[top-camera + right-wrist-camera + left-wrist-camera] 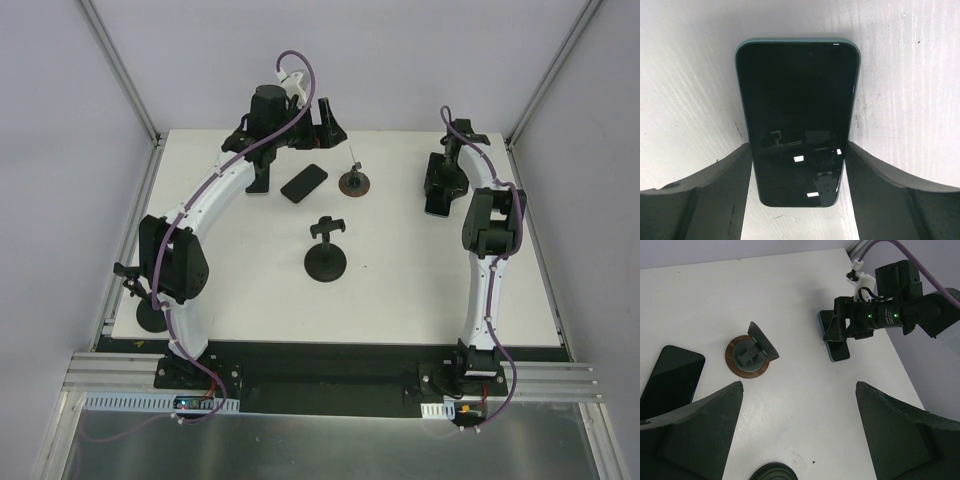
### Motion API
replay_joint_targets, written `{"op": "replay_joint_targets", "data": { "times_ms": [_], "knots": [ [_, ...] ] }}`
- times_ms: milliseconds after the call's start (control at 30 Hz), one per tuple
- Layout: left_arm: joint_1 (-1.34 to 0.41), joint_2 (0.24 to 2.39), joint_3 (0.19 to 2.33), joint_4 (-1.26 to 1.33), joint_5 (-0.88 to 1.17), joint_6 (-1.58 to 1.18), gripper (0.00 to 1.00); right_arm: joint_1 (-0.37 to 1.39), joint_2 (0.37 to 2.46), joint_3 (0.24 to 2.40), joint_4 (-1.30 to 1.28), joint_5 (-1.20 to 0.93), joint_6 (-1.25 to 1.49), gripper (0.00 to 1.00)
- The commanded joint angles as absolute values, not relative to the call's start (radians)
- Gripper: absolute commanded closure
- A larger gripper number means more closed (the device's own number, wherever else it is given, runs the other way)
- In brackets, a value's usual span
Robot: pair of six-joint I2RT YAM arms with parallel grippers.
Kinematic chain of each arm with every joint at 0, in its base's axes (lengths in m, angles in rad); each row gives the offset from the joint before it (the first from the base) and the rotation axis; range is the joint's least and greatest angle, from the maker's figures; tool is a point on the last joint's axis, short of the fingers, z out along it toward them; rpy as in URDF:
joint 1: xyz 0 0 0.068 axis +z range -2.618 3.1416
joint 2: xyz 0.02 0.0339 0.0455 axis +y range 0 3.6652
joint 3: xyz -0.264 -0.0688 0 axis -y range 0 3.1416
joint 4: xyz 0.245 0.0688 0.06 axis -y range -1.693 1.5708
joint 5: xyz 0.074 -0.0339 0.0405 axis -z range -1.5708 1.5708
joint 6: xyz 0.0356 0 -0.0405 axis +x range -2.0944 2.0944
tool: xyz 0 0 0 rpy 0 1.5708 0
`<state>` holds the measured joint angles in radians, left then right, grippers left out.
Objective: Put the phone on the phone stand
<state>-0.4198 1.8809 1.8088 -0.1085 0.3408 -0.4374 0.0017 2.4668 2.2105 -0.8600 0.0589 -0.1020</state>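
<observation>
Right gripper (797, 200) straddles teal phone (797, 120), both long edges gripped.

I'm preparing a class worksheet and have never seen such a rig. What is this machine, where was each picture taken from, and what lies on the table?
Two robot arms stand at the table's near edge. One picture looks down from above; the other two come from cameras on each wrist. On the white table lie a black phone, a teal phone, a black stand and a brown stand. The right end effector has its fingers either side of the teal phone, gripping it. The left end effector is open, holding nothing.
</observation>
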Motion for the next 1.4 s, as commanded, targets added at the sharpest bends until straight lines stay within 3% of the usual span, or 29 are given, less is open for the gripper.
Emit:
{"op": "replay_joint_targets", "data": {
  "times_ms": [0, 167, 267, 300, 400, 433, 700, 900, 1000, 1133, 1367],
  "knots": [
    [-0.428, 1.835, 1.819, -0.048, 0.405, -0.411, 0.09, 0.002, 2.341, 2.093, -0.755, -0.018, -0.034, 0.99],
    [-0.433, 1.868, 1.855, -0.049, 0.633, -0.321, 0.01, 0.003, 2.264, 1.97, -0.599, -0.092, 0.031, 0.99],
    [-0.436, 1.882, 1.865, -0.046, 0.669, -0.305, 0.01, 0.003, 2.209, 1.873, -0.491, -0.124, 0.07, 0.99],
    [-0.436, 1.885, 1.868, -0.046, 0.679, -0.299, 0.04, 0.003, 2.18, 1.846, -0.438, -0.13, 0.084, 0.99],
    [-0.442, 1.908, 1.888, -0.046, 0.724, -0.272, 0.37, 0.003, 2.116, 1.734, -0.294, -0.181, 0.129, 0.99],
    [-0.443, 1.926, 1.896, -0.046, 0.733, -0.268, 0.38, -0.018, 2.099, 1.673, -0.255, -0.213, 0.144, 0.99],
    [-0.494, 2.005, 1.95, -0.046, 0.746, -0.221, 0.27, -0.04, 1.945, 1.416, 0.174, -0.345, 0.343, 0.99],
    [-0.512, 2.074, 1.994, -0.049, 0.768, -0.209, 0.29, -0.029, 1.856, 1.241, 0.506, -0.452, 0.584, 0.99],
    [-0.512, 2.111, 2.025, -0.054, 0.799, -0.215, 0.26, -0.008, 1.803, 1.189, 0.572, -0.445, 0.646, 0.99],
    [-0.528, 2.137, 2.029, -0.058, 0.784, -0.186, 0.15, 0.028, 1.741, 1.1, 0.667, -0.425, 0.719, 0.99],
    [-0.541, 2.158, 2.048, -0.064, 0.772, -0.17, 0.22, 0.124, 1.671, 1.109, 0.683, -0.394, 0.749, 0.99]
  ]
}}
